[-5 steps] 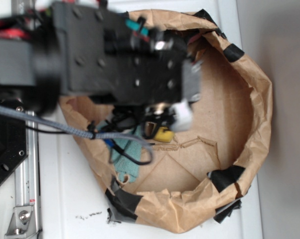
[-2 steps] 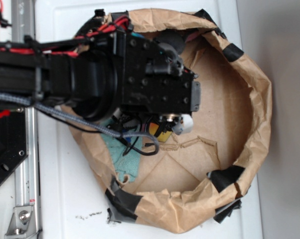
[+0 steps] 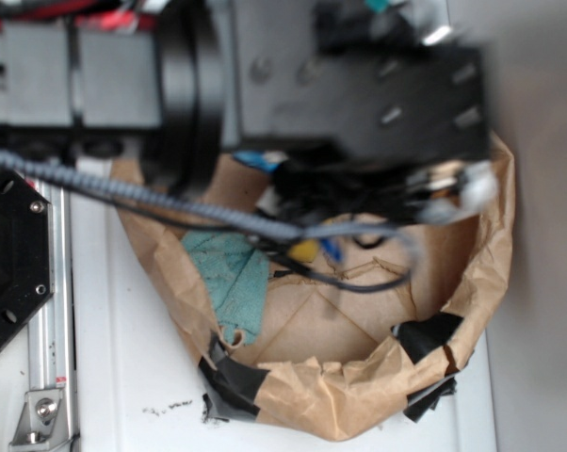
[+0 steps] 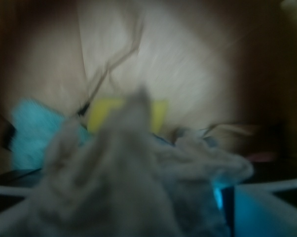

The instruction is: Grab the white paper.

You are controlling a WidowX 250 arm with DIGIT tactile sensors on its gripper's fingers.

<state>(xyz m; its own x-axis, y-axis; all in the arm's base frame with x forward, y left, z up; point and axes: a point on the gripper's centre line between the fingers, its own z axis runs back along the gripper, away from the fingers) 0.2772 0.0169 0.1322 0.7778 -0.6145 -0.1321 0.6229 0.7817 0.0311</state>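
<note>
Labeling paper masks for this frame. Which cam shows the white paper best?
Wrist. The white paper fills the lower half as a wrinkled off-white wad, blurred, in front of the yellow sponge and teal cloth. Exterior shows only a small blurred white scrap at the arm's tip; the arm hides the rest.

The white paper (image 4: 129, 182) fills the lower half of the wrist view, a crumpled off-white wad that looks greyish in the dim light, all ridges and deep folds, badly blurred. One fold peaks up at its top, right in front of the yellow sponge (image 4: 124, 114), covering the sponge's middle. It spreads wide, lower left to a rumpled lobe on the right. In the exterior view a small pale scrap (image 3: 478, 187) shows above the right wall of the brown paper bag (image 3: 359, 400); too blurred to say if that's the paper.
</note>
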